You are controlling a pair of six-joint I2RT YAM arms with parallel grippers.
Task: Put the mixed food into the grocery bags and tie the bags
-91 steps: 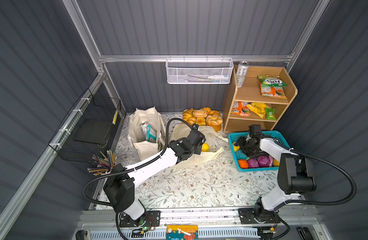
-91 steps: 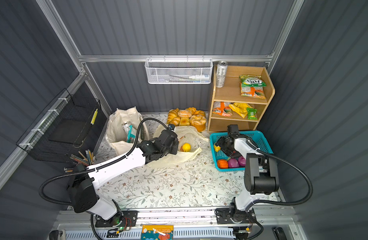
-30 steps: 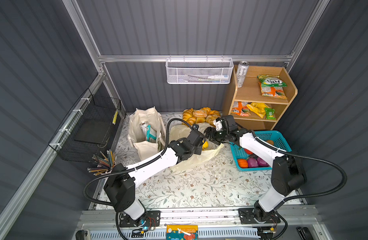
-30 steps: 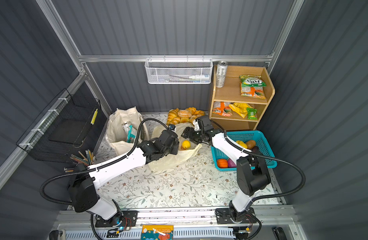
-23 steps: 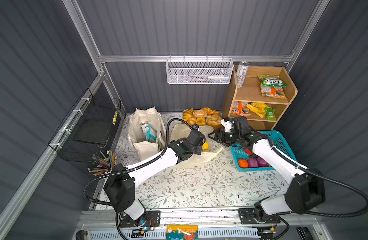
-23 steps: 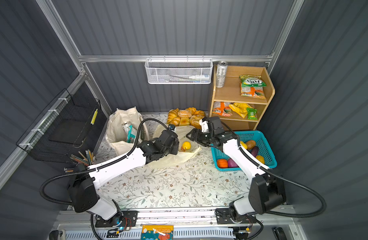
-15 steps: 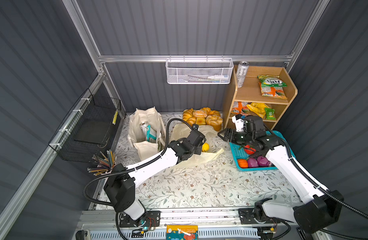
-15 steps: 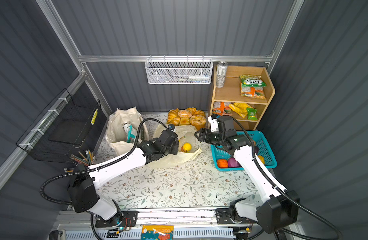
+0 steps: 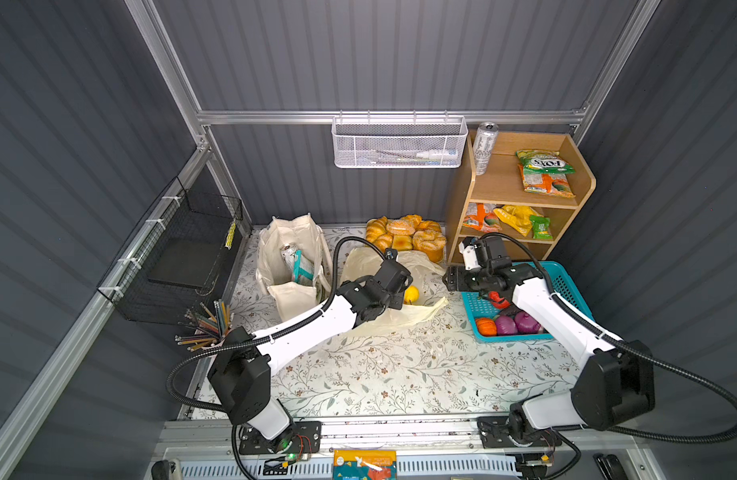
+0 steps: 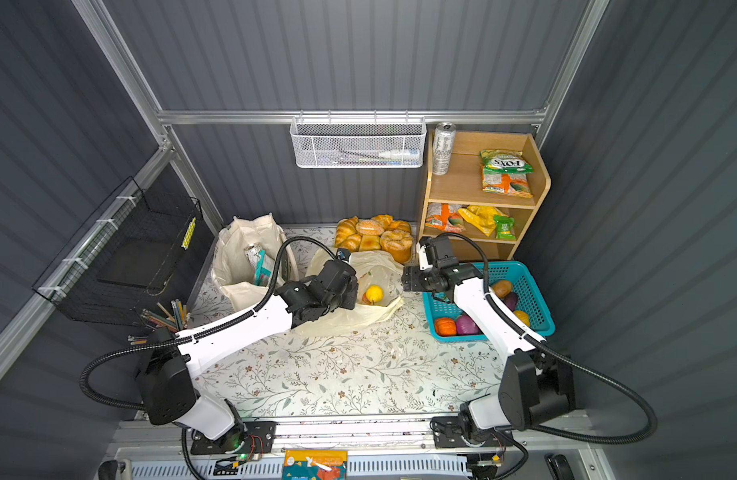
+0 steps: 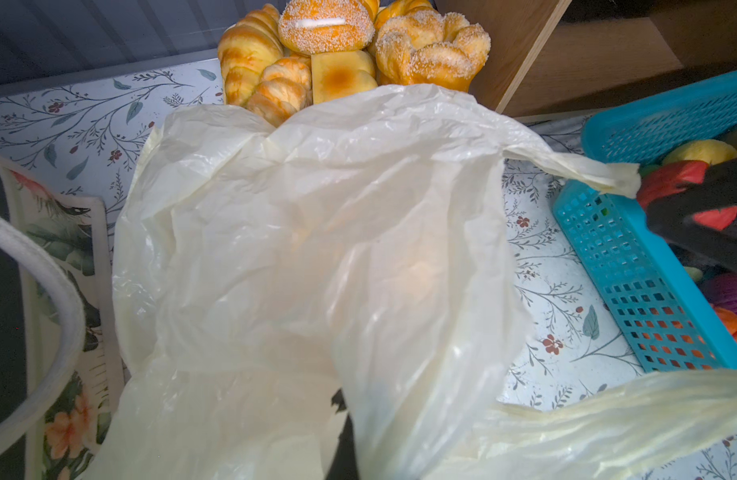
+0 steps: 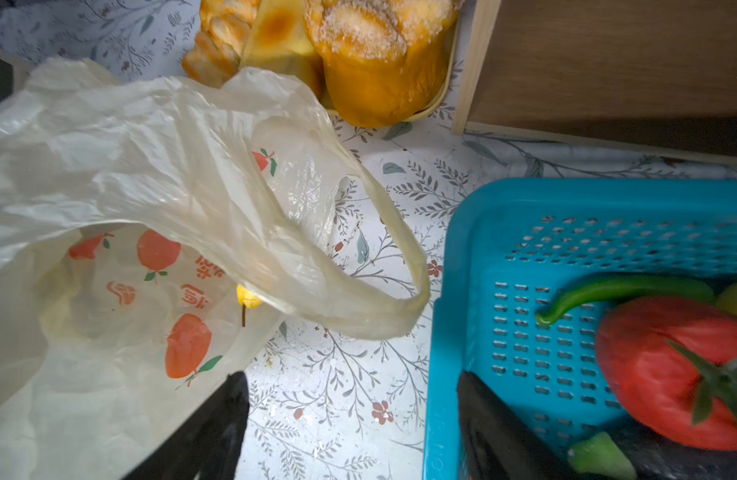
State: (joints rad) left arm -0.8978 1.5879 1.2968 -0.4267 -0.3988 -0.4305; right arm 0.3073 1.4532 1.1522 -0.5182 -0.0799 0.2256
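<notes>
beside teal plastic lattice basket (image 12: 454,249), right gripper (image 12: 350,384) is back from thin pale-yellow plastic bag (image 12: 150,158), jaws apart, empty; left gripper (image 10: 350,296) stays clamped on it, yellow toy lemon (image 10: 374,293) inside; another fetch looks due.

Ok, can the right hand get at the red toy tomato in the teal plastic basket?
Probably yes. The right hand is open, empty, beside the teal basket's rim, and the red toy tomato lies uncovered.
</notes>
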